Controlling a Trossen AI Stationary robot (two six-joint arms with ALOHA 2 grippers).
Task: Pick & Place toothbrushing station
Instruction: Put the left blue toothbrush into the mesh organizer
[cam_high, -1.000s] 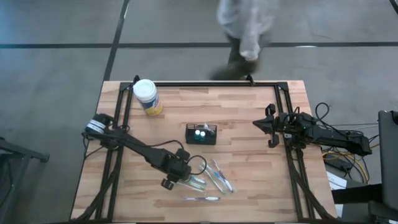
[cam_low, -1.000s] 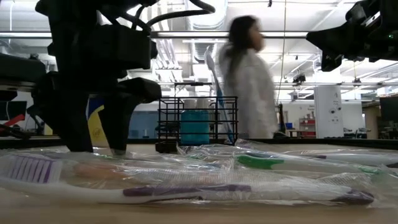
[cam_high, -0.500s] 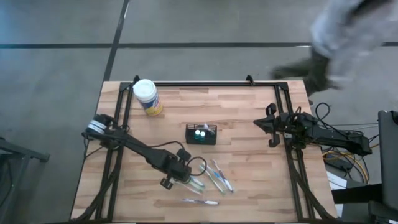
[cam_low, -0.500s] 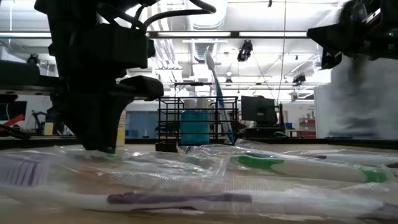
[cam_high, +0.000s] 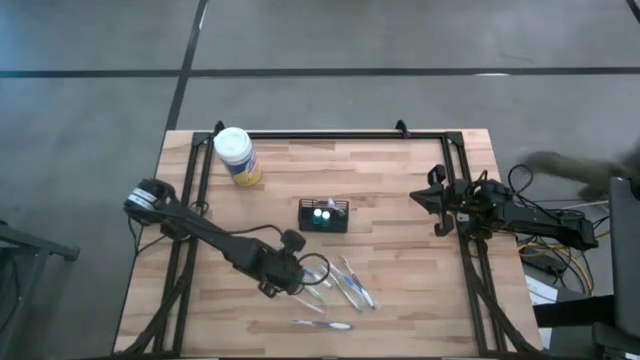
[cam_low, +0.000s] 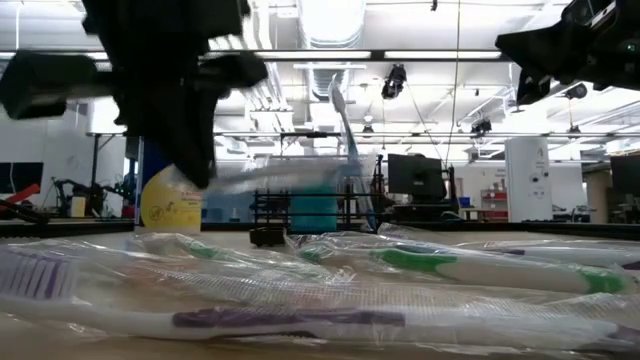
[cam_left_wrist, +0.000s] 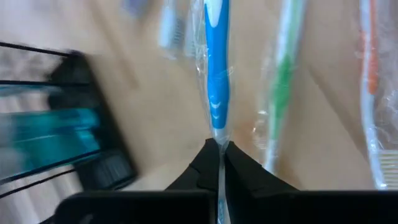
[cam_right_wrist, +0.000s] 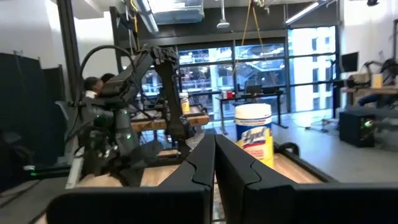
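Note:
The toothbrushing station (cam_high: 323, 215) is a small black wire caddy with a teal thing inside, standing at the table's middle; it also shows in the left wrist view (cam_left_wrist: 81, 146) and the low view (cam_low: 315, 205). Near of it, my left gripper (cam_high: 297, 286) is shut on a blue toothbrush (cam_left_wrist: 216, 74) in a clear wrapper. More wrapped toothbrushes (cam_high: 350, 286) lie on the wood beside it, among them a green one (cam_left_wrist: 283, 81). My right gripper (cam_high: 424, 201) waits shut above the table's right side, holding nothing. My left gripper pinches the blue toothbrush's thin pale neck between its two fingertips, just past the blue handle's end. The fingers slant down from the table's left. The brush sticks out from them, across their line, lifted off the table (cam_low: 290, 175).
A white-capped jar with a yellow label (cam_high: 236, 156) stands at the far left. A purple-handled wrapped toothbrush (cam_high: 322, 323) lies near the front edge. A black frame (cam_high: 330, 134) runs along the table's far and side edges. Bare wood lies right of the caddy.
My left gripper has shut on the wrapped blue toothbrush and risen, tipping less steeply. The brush has come up off the pile and now hangs above the table; the other toothbrushes stay where they lay. A person has walked past the table's far side, toward the right.

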